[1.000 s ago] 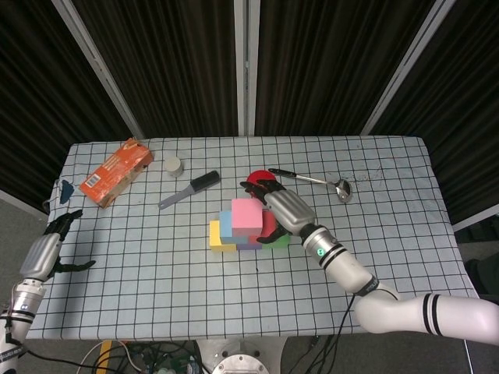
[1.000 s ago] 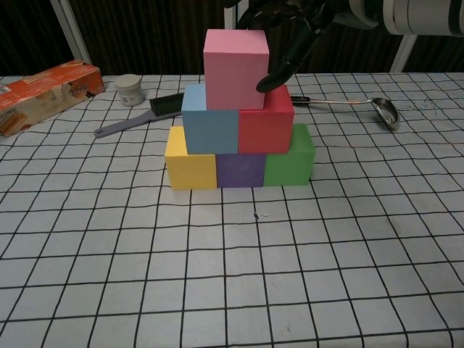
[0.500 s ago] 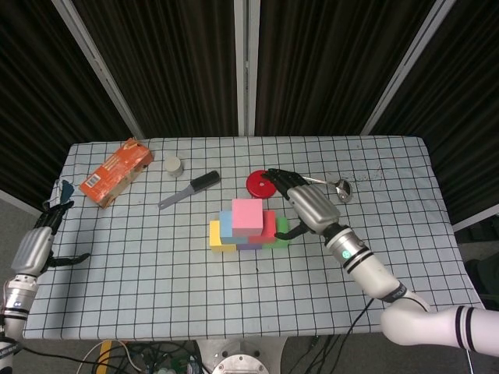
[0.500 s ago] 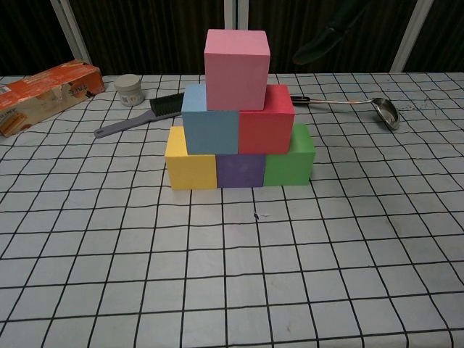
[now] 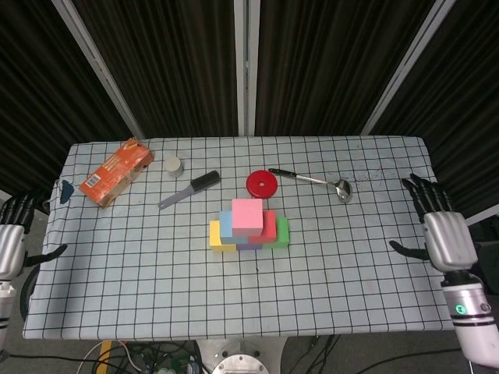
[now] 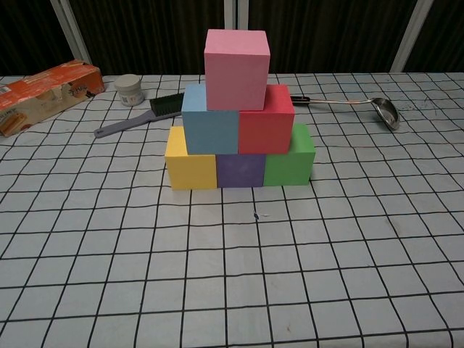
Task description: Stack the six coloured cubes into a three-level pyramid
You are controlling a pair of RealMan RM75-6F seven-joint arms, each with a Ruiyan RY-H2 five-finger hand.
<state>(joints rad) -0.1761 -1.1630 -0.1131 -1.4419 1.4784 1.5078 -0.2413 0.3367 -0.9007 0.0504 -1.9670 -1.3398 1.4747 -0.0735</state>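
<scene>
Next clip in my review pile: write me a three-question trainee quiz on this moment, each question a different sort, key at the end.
1. True or false: the pink cube rests on the blue cube and the red cube.
2. Multiple choice: which cube sits in the middle of the bottom row? A) yellow cube B) purple cube C) green cube
3. Fill in the blank: in the head view, the right hand and left hand hold ____ and sit at the table's side edges.

Key: 1 true; 2 B; 3 nothing.
</scene>
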